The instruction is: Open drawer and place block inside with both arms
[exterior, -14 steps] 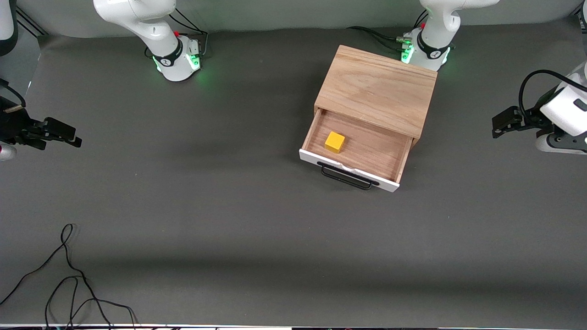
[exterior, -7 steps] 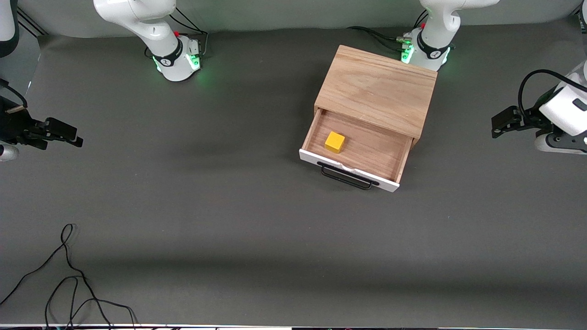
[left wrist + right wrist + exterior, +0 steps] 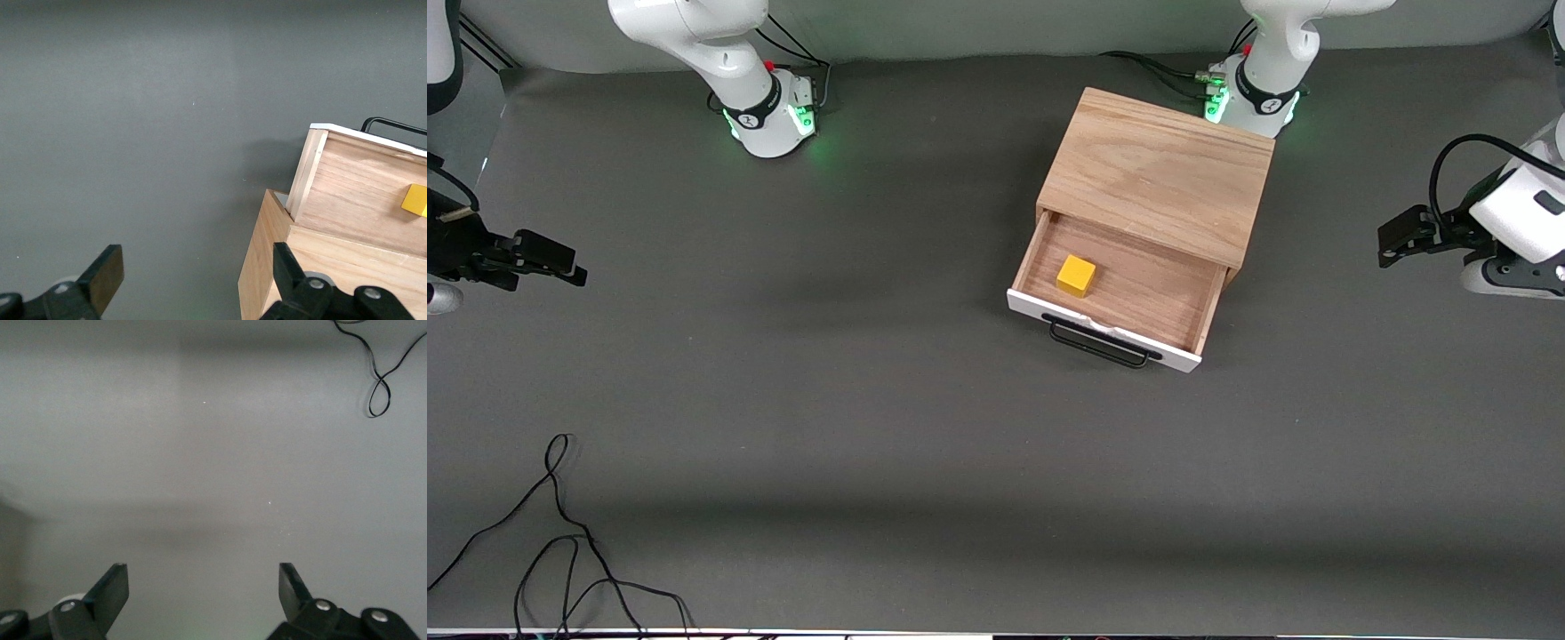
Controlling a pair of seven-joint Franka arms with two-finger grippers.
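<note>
Now the right gripper [image 3: 560,265] waits over bare bench [image 3: 827,400] at the right arm's end. In the right wrist view its fingers [image 3: 113,587] are spread wide and hold nothing. A thin black cable [image 3: 560,533] lies loose on the bench, nearer to the front camera than that gripper, and it could catch on an arm that sweeps low.

Next comes the wooden box [image 3: 1160,169], with its drawer [image 3: 1120,289] pulled out toward the front camera. The yellow block [image 3: 1076,276] sits flat on the drawer floor, close to the side wall that is toward the right arm's end. The block looks small, light and hard, with plain smooth faces, so I think a gripper should pinch it on two flat sides, not on the corners. The drawer likely slides easily. Its black bar handle [image 3: 1100,344] sticks out from the white front and is the best place to hold.

Last, the left gripper [image 3: 1396,236] waits over the bench at the left arm's end, fingers [image 3: 107,270] wide apart and empty. There is lots of open bench around the box, except near the left arm's base [image 3: 1249,93], which stands very close to it. The block is in, so the job looks about done.
</note>
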